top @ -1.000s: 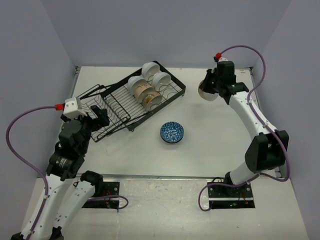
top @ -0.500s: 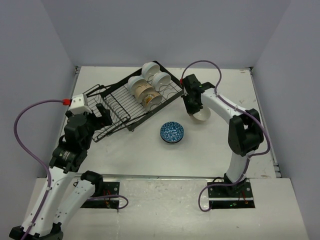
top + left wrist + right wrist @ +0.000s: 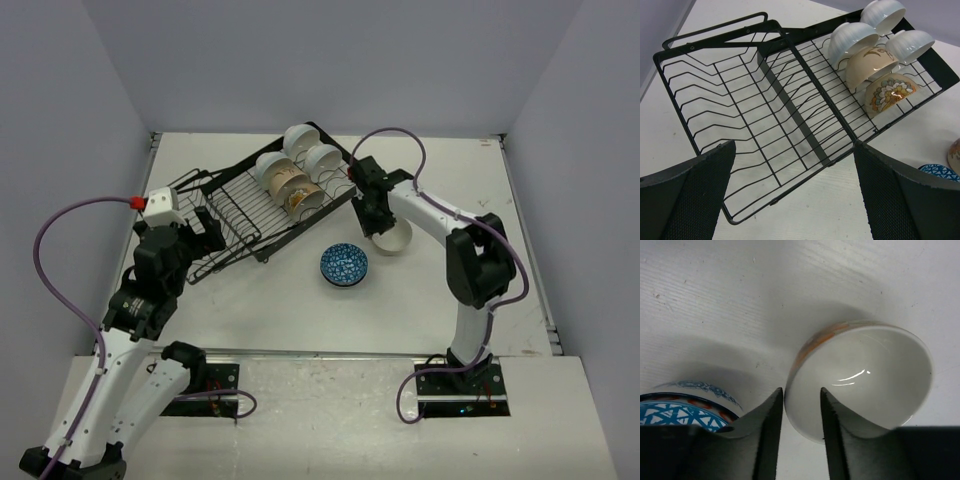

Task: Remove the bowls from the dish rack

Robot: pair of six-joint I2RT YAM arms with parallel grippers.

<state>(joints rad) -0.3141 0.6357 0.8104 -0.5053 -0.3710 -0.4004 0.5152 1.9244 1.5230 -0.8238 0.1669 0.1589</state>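
Observation:
The black wire dish rack [image 3: 238, 214] lies at the table's back left and fills the left wrist view [image 3: 765, 105]. Several bowls stand on edge in its right end: white ones [image 3: 298, 137], a tan one [image 3: 288, 183] and a floral one [image 3: 890, 92]. My right gripper [image 3: 380, 226] is opening around the rim of a white bowl with an orange-patterned outside [image 3: 865, 375], low over the table right of the rack; one finger is inside it, one outside. A blue-patterned bowl [image 3: 344, 264] sits on the table beside it. My left gripper [image 3: 794, 165] is open and empty over the rack's near left end.
The blue-patterned bowl [image 3: 680, 410] is close to the left of my right fingers. The rack's left section is bare tines. Grey walls close in the table on three sides.
My right arm swung from the far right to the table's middle, carrying the white bowl down beside the blue-patterned bowl. My left arm has crept slightly toward the rack.

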